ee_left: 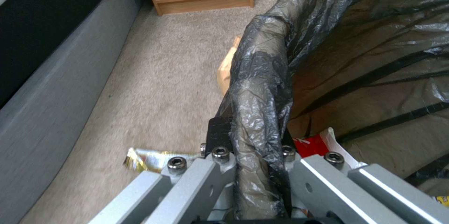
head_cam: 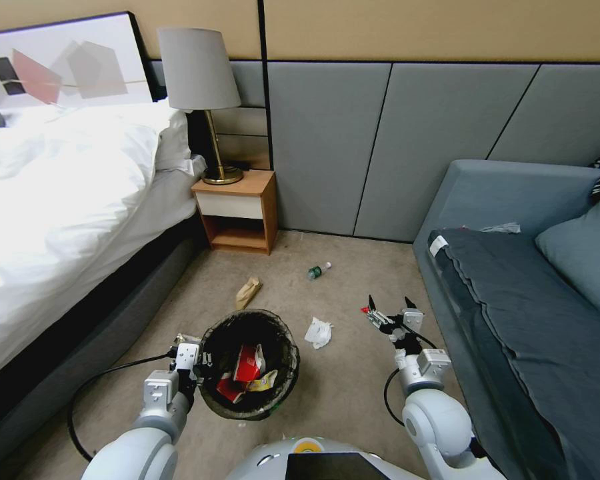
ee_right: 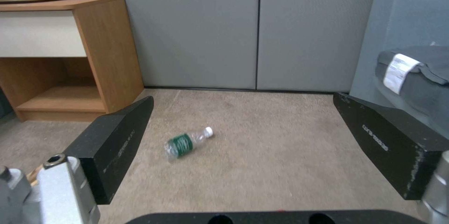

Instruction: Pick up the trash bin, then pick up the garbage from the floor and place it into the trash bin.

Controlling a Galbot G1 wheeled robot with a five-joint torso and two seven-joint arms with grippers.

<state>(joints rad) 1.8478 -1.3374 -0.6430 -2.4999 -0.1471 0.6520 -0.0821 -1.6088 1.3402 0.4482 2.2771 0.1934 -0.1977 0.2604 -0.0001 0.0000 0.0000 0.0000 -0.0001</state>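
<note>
The trash bin (head_cam: 247, 315), lined with a dark bag, hangs low in front of me. My left gripper (head_cam: 197, 357) is shut on its near-left rim, and the left wrist view shows the bag rim (ee_left: 262, 87) pinched between the fingers of the left gripper (ee_left: 252, 139). Red and yellow wrappers (head_cam: 248, 365) lie inside. On the carpet lie garbage pieces: a white paper wad (head_cam: 319, 332), a tan paper scrap (head_cam: 248, 292) and a green-labelled bottle (head_cam: 318, 271). My right gripper (head_cam: 390, 307) hovers open right of the wad, its open fingers framing the bottle (ee_right: 187, 142) farther off. A foil wrapper (ee_left: 145, 157) lies on the floor beside the bin.
A bed (head_cam: 60, 187) borders the left, with its dark base along the carpet. A wooden nightstand (head_cam: 237, 210) with a lamp (head_cam: 200, 73) stands at the back. A grey-blue sofa (head_cam: 527, 280) borders the right. A grey panelled wall closes the far side.
</note>
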